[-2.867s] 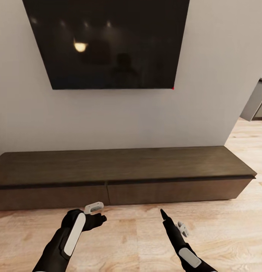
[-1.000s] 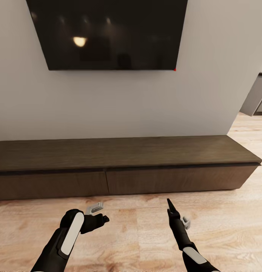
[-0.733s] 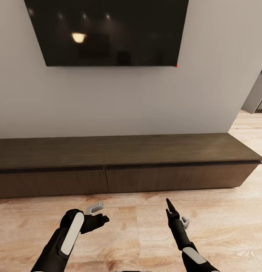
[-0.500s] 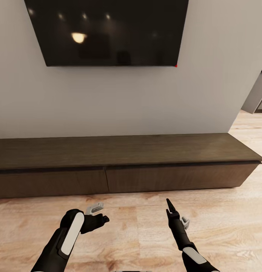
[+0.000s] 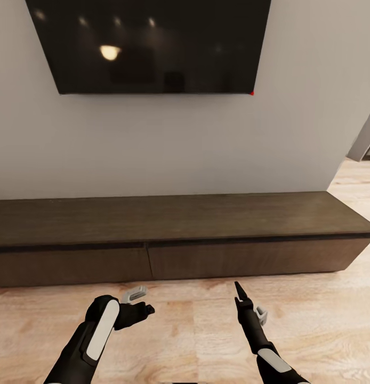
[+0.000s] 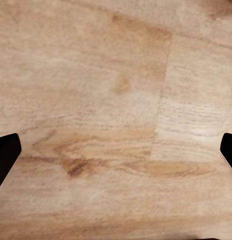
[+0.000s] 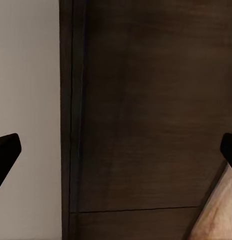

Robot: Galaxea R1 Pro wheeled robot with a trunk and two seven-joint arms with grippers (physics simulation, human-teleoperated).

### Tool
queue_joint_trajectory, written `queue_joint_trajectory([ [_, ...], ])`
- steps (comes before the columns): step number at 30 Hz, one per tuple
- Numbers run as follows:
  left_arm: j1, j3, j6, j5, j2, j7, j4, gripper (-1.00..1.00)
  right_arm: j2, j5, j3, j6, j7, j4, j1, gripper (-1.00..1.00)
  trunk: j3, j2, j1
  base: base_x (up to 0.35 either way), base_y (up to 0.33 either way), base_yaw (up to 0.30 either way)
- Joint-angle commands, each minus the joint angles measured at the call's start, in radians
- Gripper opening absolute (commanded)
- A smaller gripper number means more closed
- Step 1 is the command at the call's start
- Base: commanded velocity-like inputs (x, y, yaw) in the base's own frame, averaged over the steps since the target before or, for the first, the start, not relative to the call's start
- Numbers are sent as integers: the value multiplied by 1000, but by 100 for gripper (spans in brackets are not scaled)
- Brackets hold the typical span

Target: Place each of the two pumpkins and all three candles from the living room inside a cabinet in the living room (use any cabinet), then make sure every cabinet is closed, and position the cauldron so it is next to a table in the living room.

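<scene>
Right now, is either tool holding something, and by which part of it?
Nothing is held. The left tool is open over the wooden floor; the right tool is open, facing the cabinet.

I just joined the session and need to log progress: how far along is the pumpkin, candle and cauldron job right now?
Looks done: both drawer fronts of the cabinet sit flush and shut. Whether anything is stored inside cannot be told. In hand: nothing; the left gripper is open over bare wood floor, and the right gripper is open, pointing at the cabinet front, neither touching it. Left: no pumpkin, candle or cauldron is in sight, so none can be confirmed placed.
</scene>
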Motion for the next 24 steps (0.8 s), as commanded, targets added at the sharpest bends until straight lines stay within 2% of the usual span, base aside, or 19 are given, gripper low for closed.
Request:
queue_joint_trajectory([
  [1,-1,0,3,11,0,10,0,100,-1,-5,8,-7,3,0,-1,100,-1,0,0,135,0,0],
  [4,0,1,5,25,0,9,0,100,-1,-17,8,-4,7,-1,-1,100,-1,0,0,67,0,0],
  [8,0,-3,7,96,12,9,-1,100,-1,-80,10,-1,10,-1,-1,100,-1,0,0,22,0,0],
  [11,1,-30,8,181,67,8,-2,100,-2,-127,11,0,11,-1,-1,100,-1,0,0,158,0,0],
  [12,1,-37,8,197,76,8,-2,100,-2,-130,11,0,12,-1,-1,100,-1,0,0,244,0,0],
  [15,1,-76,8,305,123,8,-3,100,-1,-140,12,-5,12,-1,-1,100,-1,0,0,179,0,0],
  [17,1,-105,7,355,140,9,-3,100,-1,-140,12,-9,12,-1,-1,100,-1,0,0,60,0,0],
  [20,1,-129,7,380,148,9,-3,100,-1,-142,12,-9,12,-1,-1,100,-1,0,0,25,0,0],
  [24,1,-139,7,390,151,9,-2,100,-1,-145,11,-4,13,-2,-1,100,-1,0,0,113,0,0],
])
